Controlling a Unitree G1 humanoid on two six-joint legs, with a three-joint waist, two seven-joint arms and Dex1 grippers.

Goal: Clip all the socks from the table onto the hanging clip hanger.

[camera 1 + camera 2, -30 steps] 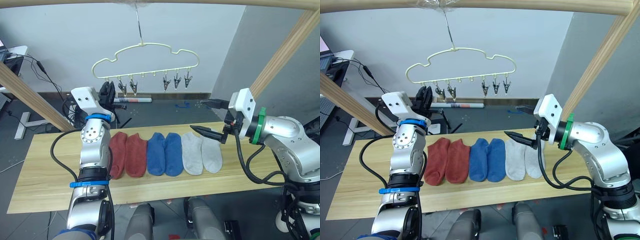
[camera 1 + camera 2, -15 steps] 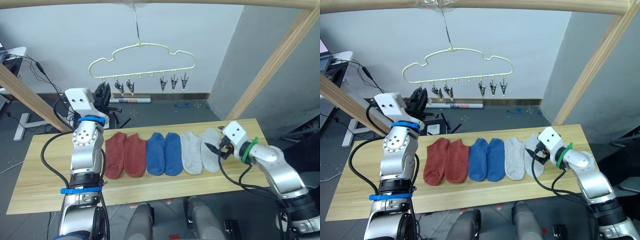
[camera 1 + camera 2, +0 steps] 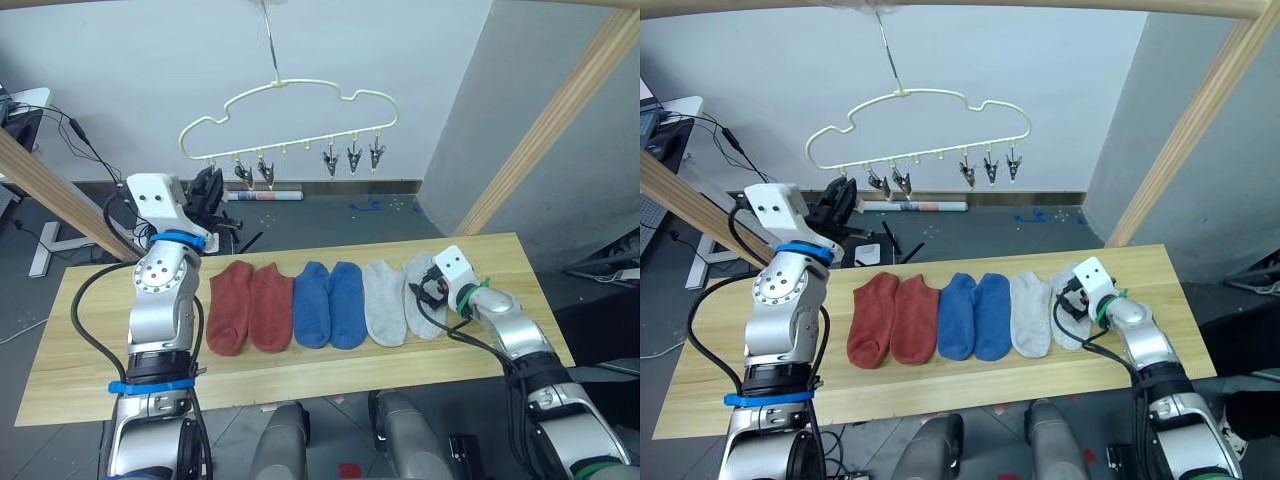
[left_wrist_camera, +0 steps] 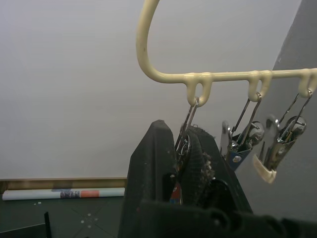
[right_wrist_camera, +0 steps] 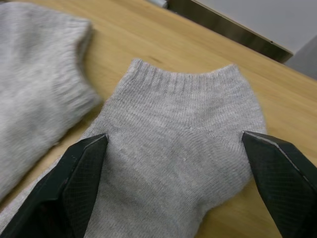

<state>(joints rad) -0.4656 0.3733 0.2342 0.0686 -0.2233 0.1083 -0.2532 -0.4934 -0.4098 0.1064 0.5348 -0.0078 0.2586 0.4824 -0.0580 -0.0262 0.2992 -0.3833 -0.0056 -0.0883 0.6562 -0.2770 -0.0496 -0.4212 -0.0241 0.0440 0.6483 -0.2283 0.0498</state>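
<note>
Six socks (image 3: 975, 317) lie under the clip hanger (image 3: 920, 125).

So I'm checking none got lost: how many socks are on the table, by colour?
Rust-red socks: 2
Blue socks: 2
Light grey socks: 2
Total: 6, all lying on the table.

my right gripper (image 5: 176, 163) is now down from mid-air onto the outermost grey sock (image 5: 173, 148), fingers spread across its cuff. my left gripper (image 4: 184, 163) now pinches the end clip (image 4: 184, 148).
</note>
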